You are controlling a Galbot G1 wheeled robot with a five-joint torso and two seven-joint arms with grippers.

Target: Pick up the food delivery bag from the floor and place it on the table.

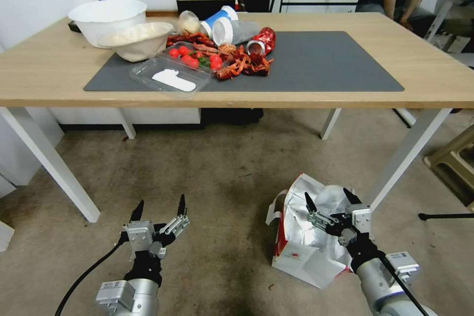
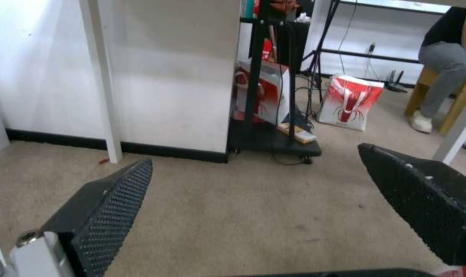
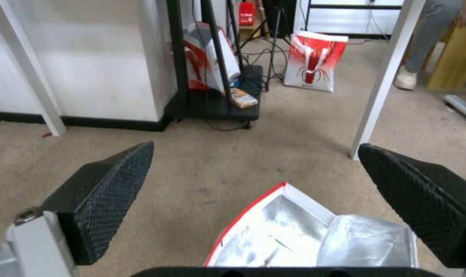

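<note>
Bag (image 1: 307, 252) on floor (foil-lined, open); right tool (image 1: 332, 204) spread above.

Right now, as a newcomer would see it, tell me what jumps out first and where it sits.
The food delivery bag stands on the floor at lower right, its foil-lined mouth gaping, with the open right gripper hovering over it. On the table above, red crayfish shells, cherry tomatoes and tipped cups litter the mat's left end. The left gripper waits open over bare floor.

White, red-sided, silver-lined food delivery bag (image 1: 301, 256); brownish-grey mottled floor (image 1: 217, 173); dark grey mat (image 1: 316, 64).
</note>
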